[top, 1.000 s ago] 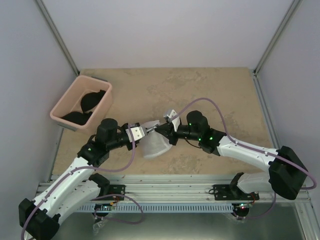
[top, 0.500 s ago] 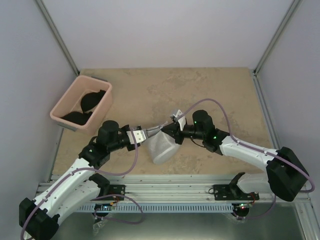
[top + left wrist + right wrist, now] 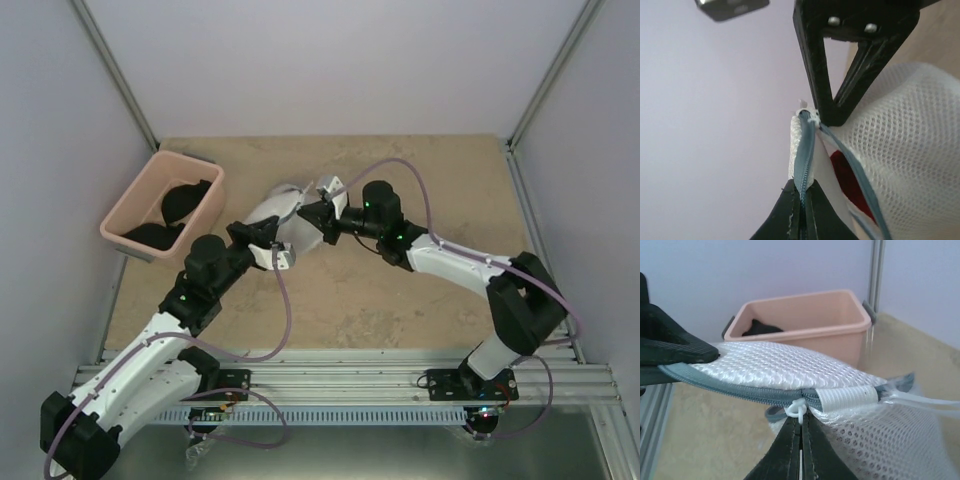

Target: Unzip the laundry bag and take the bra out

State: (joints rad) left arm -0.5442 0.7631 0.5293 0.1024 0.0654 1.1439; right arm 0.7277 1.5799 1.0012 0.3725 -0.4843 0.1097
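1 bag (image 3: pixel 285 212), held above table (image 3: pixel 400 170) near bin (image 3: pixel 216 185): left jaws clamped on zipper tape (image 3: pixel 805 150), right jaws clamped on pull (image 3: pixel 798 411), zipper running straight between them; red bra (image 3: pixel 845 172) inside, showing through gap.

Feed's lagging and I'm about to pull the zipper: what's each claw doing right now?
Left claw: closed, pinching the zipper rim of the laundry bag.
Right claw: closed on the white zipper pull.
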